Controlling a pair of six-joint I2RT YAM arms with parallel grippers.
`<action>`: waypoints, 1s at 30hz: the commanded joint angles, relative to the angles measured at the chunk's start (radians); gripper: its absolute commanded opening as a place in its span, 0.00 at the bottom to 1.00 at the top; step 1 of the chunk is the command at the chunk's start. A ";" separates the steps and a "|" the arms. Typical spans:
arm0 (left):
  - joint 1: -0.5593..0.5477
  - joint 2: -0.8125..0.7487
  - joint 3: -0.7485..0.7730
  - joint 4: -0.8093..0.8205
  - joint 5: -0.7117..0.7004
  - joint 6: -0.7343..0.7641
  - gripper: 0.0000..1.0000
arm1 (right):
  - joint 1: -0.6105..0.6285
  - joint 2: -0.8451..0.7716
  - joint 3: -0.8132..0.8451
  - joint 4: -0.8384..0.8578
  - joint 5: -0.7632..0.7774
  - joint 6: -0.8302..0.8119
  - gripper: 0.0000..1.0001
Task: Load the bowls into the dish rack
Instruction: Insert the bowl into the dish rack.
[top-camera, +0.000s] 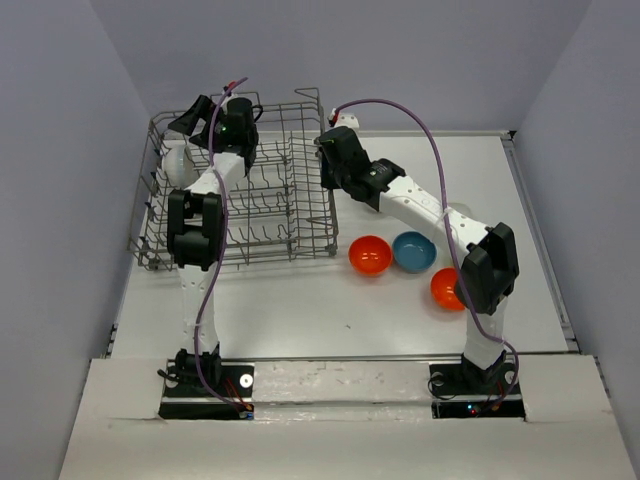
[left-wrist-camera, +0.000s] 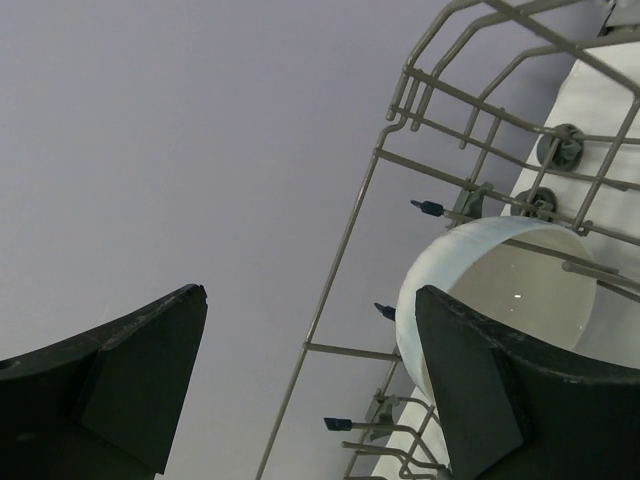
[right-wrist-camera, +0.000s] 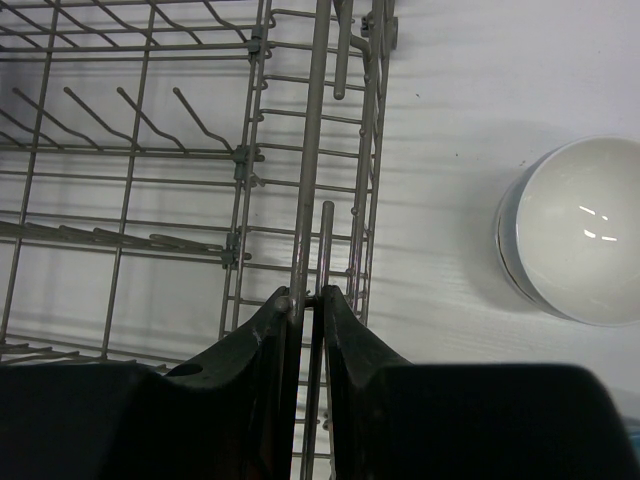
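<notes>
The white table (top-camera: 300, 310) carries everything, and the grey wire dish rack (top-camera: 260, 255) sits on its far left part, by far the biggest thing on it. The left arm (top-camera: 195, 230) reaches over the rack's left half, crossing its near wall and hiding some of the tines below. The right arm (top-camera: 420, 205) stretches in from the right toward the rack's right wall, with a purple cable (top-camera: 430, 130) arching above it. Inside the rack, against its left wall near the far corner, one white bowl (left-wrist-camera: 500, 290) stands tilted on its edge among the wires. Several bowls lie on the table to the right of the rack. An orange bowl (top-camera: 370, 255) lies just off the near right corner and a blue bowl (top-camera: 414, 251) touches or almost touches it on the side away from the rack. A second orange bowl (top-camera: 445, 288) lies farther right, half hidden behind the right arm's elbow. A second white bowl (right-wrist-camera: 575, 230) sits mouth up, apart from the right wall. The left gripper (left-wrist-camera: 310, 295) hangs at the rack's far left corner, fingers spread wide with nothing between them and one finger partly covering the racked bowl. The right gripper (right-wrist-camera: 308, 295) pinches an upper wire of the rack's right wall, fingers nearly together.
</notes>
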 joint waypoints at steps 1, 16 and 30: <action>-0.018 -0.102 0.079 -0.131 0.042 -0.100 0.99 | 0.013 0.070 0.003 0.090 -0.068 0.000 0.01; -0.114 -0.232 0.244 -0.507 0.178 -0.441 0.97 | 0.013 0.035 0.071 0.004 -0.014 0.023 0.32; -0.205 -0.375 0.138 -0.591 0.220 -0.604 0.95 | 0.013 -0.017 0.148 -0.051 -0.085 0.063 0.48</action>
